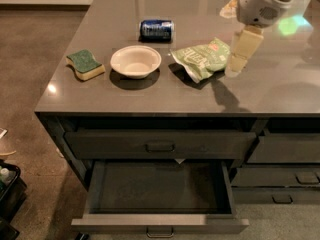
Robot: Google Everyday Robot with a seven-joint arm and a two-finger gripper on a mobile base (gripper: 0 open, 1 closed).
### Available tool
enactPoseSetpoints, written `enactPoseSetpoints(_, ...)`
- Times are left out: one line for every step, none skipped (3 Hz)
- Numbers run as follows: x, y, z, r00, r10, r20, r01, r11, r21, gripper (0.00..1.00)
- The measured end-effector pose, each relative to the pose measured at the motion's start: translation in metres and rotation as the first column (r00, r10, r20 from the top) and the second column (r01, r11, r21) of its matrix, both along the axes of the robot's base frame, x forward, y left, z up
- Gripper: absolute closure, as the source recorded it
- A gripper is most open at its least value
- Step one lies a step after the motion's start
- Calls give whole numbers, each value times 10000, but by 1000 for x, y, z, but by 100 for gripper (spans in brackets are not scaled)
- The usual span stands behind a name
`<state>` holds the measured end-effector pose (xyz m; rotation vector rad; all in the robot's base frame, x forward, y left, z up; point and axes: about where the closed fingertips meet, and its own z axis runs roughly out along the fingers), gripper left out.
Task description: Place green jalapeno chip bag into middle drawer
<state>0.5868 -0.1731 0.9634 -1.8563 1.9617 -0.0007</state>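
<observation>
1. Closest to the camera, the middle drawer (160, 223) stands pulled out, its long dark interior in full view and its small bar handle at the front edge.
2. Directly above it, a top drawer (160, 145) sits closed. Narrower drawers (284, 150) line up to the right, also closed.
3. On the grey surface (150, 96), a green-and-yellow sponge (86, 64) lies at left, with a white bowl (135, 61) just beside it toward the middle.
4. Right of the bowl, the chip bag (202, 59) lies flat and crinkled on the surface, well apart from the open drawer, a red-orange mark near its upper right corner.
5. The claw (234, 70) hangs point-down at the bag's right edge. Whether it touches the bag cannot be told, nor whether the claw is open or closed.
6. Farther back, a blue can (156, 29) lies on its side behind the bowl, and the white arm (262, 4) fills the upper right corner.
</observation>
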Motion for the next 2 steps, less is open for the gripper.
enactPoseSetpoints(24, 1, 5, 9994, -60, 329, 51, 9996, 262, 0)
enactPoseSetpoints(23, 1, -3, 9995, -184, 250, 179, 9996, 222, 0)
